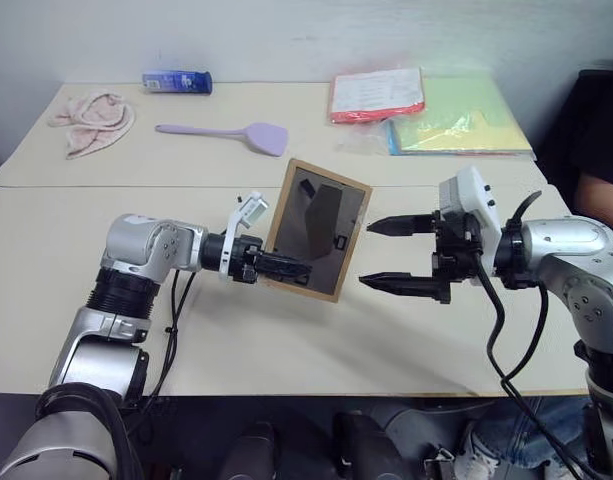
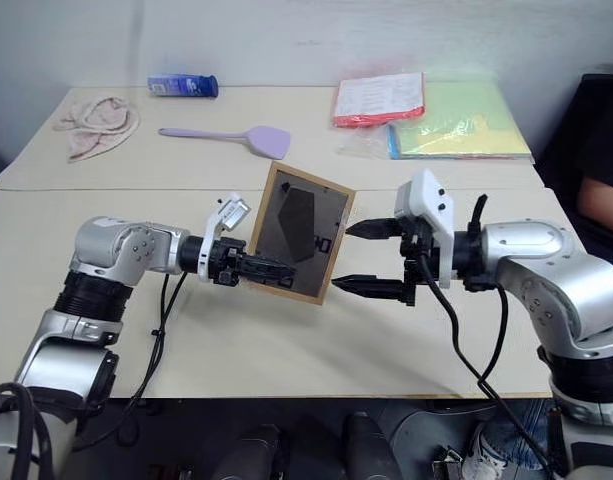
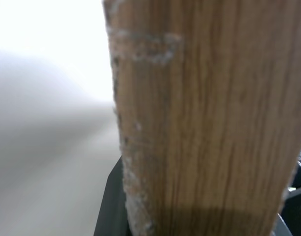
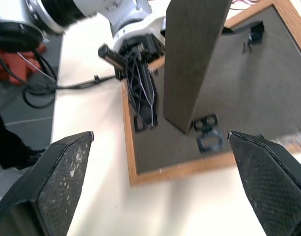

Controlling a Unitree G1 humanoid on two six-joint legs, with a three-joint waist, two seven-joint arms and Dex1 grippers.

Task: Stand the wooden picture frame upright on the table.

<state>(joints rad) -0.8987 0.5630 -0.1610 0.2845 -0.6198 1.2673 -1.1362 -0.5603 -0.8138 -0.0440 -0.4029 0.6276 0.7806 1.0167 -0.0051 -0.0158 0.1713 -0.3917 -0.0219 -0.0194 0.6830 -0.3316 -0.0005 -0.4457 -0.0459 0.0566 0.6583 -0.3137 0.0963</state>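
Note:
The wooden picture frame (image 1: 316, 228) is tilted above the table (image 1: 286, 350), its dark back panel toward me and its stand (image 4: 192, 59) swung out from the panel. My left gripper (image 1: 286, 268) is shut on the frame's lower left edge, and the light wood (image 3: 209, 123) sits close up in the left wrist view. My right gripper (image 1: 368, 254) is open just right of the frame, fingers pointing at its right edge without touching it. The picture side is hidden.
At the back of the table lie a pink cloth (image 1: 91, 120), a blue packet (image 1: 176, 82), a purple spatula (image 1: 226, 133), a red-edged paper packet (image 1: 378, 95) and a yellow-green folder (image 1: 461, 120). A person (image 1: 601, 150) sits at the right edge.

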